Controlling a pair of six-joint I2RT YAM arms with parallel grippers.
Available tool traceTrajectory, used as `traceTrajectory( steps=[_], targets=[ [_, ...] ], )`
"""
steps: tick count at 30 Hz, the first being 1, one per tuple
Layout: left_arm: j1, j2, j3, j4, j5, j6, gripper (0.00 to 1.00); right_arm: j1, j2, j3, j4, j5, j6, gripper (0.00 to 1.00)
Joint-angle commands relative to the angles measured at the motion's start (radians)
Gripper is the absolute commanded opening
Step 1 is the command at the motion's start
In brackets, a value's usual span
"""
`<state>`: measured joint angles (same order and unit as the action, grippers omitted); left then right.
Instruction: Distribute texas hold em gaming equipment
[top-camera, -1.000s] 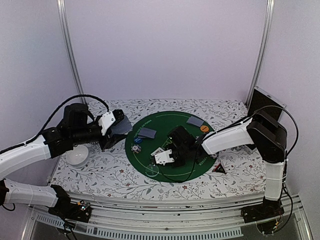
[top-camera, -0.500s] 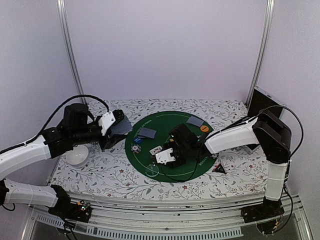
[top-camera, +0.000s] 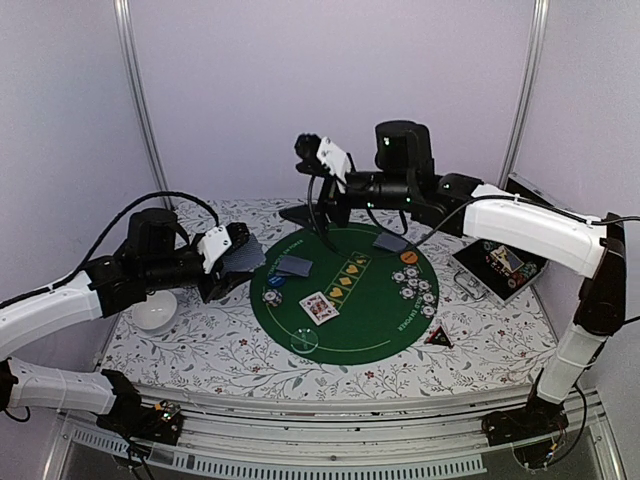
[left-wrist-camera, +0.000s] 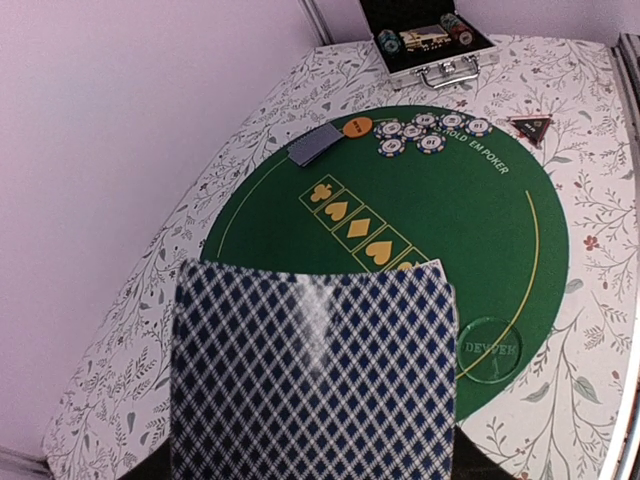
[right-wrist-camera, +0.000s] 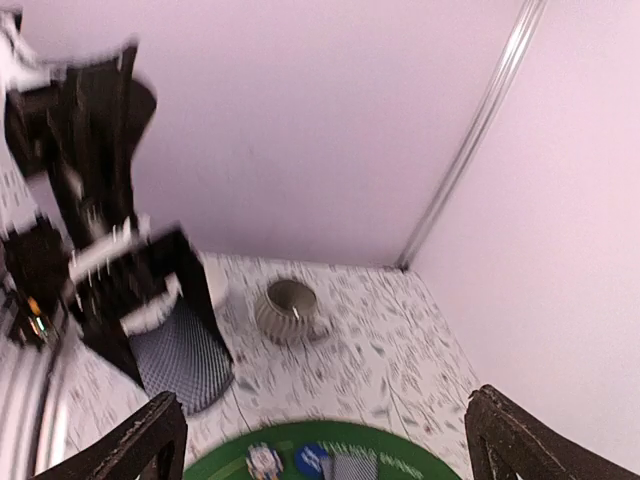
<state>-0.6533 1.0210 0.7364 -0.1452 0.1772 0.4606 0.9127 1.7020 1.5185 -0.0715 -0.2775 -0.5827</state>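
Right gripper (top-camera: 311, 153) risen (jaws wide), card (top-camera: 319, 307) released.

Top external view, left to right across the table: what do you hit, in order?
white bowl → card deck → face-up card → chip cluster → open case

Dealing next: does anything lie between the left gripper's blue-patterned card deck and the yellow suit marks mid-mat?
Yes: a face-down grey-blue card lies flat on the green mat between deck and suit marks, a blue round button beside it.
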Motion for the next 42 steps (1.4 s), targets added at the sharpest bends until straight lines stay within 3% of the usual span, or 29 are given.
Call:
traceTrajectory(
  steps=[1,5,13,19,24,36,40,42],
  targets=[
    [0.003,-0.021,-0.015,0.039,0.013,0.022,0.56,-0.046,0.177,0.187,0.008,-0.425,0.717,0.99],
    [0.001,-0.028,-0.019,0.045,0.017,0.026,0.56,-0.047,0.257,0.257,0.023,-0.471,0.872,0.99],
    [0.001,-0.024,-0.02,0.048,0.022,0.027,0.56,-0.036,0.361,0.33,0.02,-0.519,0.917,0.99],
    [0.001,-0.018,-0.022,0.053,0.004,0.029,0.56,-0.009,0.449,0.386,-0.029,-0.5,0.9,0.99],
    [0.002,-0.021,-0.024,0.056,0.006,0.029,0.56,-0.009,0.477,0.431,-0.137,-0.395,0.842,1.0],
    [0.001,-0.032,-0.029,0.066,0.008,0.03,0.56,-0.038,0.392,0.427,-0.272,-0.292,0.739,0.83],
    [0.001,-0.031,-0.029,0.065,0.005,0.029,0.56,-0.038,0.376,0.433,-0.297,-0.297,0.725,0.74],
    [0.002,-0.031,-0.029,0.065,0.004,0.03,0.56,-0.037,0.366,0.434,-0.303,-0.308,0.721,0.64]
  ],
)
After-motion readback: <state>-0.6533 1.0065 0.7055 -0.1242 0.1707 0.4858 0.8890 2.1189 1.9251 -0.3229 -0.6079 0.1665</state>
